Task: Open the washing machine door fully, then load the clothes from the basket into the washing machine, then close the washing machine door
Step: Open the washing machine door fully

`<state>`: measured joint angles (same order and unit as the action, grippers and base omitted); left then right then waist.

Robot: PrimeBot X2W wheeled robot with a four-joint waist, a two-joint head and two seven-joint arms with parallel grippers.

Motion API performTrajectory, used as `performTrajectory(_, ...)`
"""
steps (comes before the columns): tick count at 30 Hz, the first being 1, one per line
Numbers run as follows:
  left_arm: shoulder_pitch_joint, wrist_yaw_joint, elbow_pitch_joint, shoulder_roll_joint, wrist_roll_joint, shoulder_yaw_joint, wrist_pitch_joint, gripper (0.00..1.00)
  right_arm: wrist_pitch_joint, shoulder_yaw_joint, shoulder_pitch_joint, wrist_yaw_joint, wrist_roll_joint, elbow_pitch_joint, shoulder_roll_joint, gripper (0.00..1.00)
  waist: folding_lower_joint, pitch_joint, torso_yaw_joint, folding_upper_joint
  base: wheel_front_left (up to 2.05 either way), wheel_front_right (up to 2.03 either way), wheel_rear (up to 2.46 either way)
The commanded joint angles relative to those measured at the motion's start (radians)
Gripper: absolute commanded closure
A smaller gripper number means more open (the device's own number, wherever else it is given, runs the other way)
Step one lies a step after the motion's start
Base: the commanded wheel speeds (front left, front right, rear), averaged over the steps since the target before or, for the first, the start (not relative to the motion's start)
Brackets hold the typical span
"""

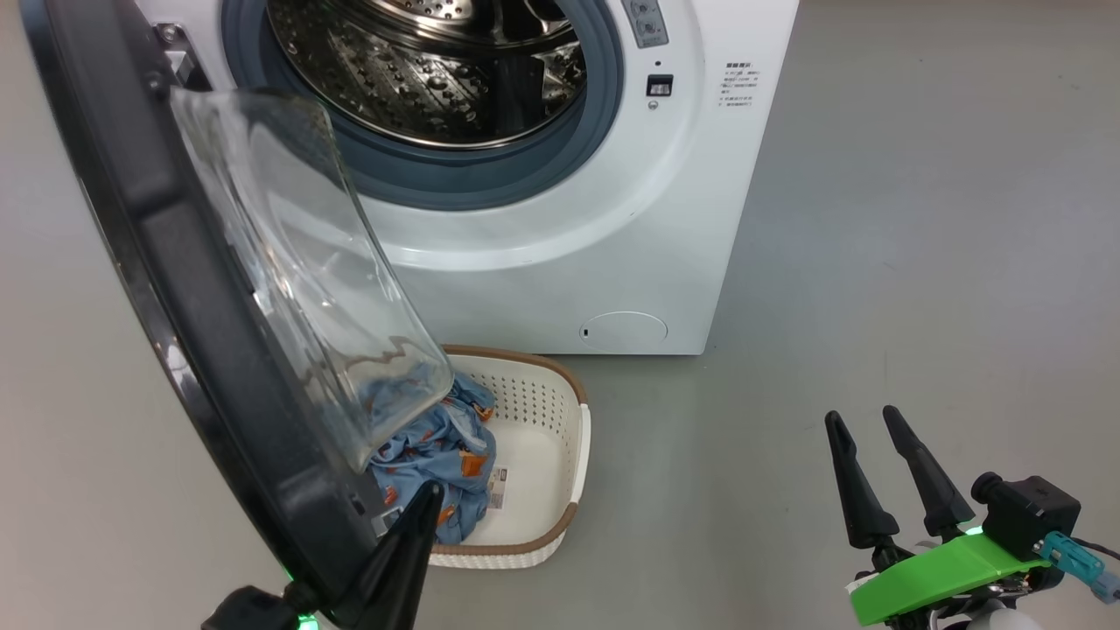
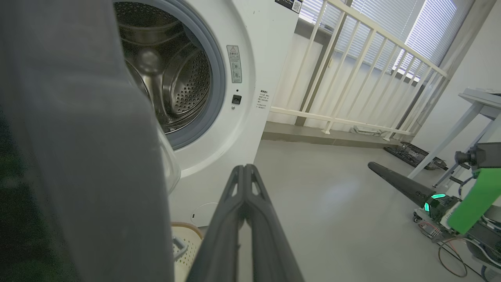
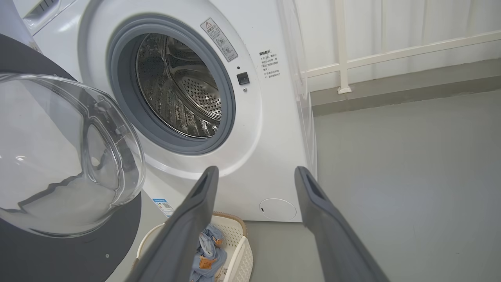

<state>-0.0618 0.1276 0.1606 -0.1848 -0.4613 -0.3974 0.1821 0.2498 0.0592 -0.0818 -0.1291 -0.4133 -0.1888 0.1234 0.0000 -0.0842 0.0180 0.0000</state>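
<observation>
On the washing machine, a sticker bears a warning triangle; its wording and the nearby print are unreadable.

Head view looking steeply down, both wrist views low, all sharing the washing machine

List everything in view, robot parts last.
white boxy front-loading washing machine: one, white, ahead on grey floor
round glossy black door with clear glass bowl: one, black, swung open at left
perforated steel drum: one, silver, inside machine
cream perforated plastic basket with brown rim: one, cream, floor before machine
light blue garment with orange print: one, blue, in basket
white railing: one, white, beyond machine
left fingers: two, dark, shut, by door's lower edge
right fingers: two, dark, open, lower right
</observation>
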Motion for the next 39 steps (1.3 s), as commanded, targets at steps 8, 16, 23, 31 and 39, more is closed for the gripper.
performTrajectory(8, 0.041, 0.003, -0.067, -0.002, -0.027, 0.044, 0.034, 1.00, 0.012, 0.023, -0.021, -0.002, 0.015, 0.025, -0.003, 0.00, 0.0000, -0.005, 0.006, 0.0000, 0.00, 0.00, 0.00)
performTrajectory(16, 0.051, -0.006, -0.069, -0.007, -0.029, 0.077, 0.054, 1.00, 0.012, 0.028, -0.017, -0.002, 0.015, 0.016, -0.002, 0.00, 0.0000, 0.000, 0.040, 0.0000, 0.00, 0.00, 0.00)
performTrajectory(23, 0.045, -0.023, -0.060, -0.024, -0.031, 0.102, 0.056, 1.00, 0.012, 0.035, -0.019, -0.002, 0.012, 0.009, 0.002, 0.00, 0.0000, 0.006, 0.082, 0.0000, 0.00, 0.00, 0.00)
performTrajectory(31, 0.039, -0.053, -0.063, -0.044, -0.047, 0.139, 0.041, 1.00, 0.012, 0.038, -0.011, -0.002, 0.007, 0.000, -0.005, 0.00, 0.0000, 0.009, 0.141, 0.0000, 0.00, 0.00, 0.00)
performTrajectory(39, 0.043, -0.085, -0.053, -0.088, -0.060, 0.203, 0.025, 1.00, 0.012, 0.037, -0.011, -0.002, 0.006, -0.006, -0.010, 0.00, 0.0000, 0.016, 0.190, 0.0000, 0.00, 0.00, 0.00)
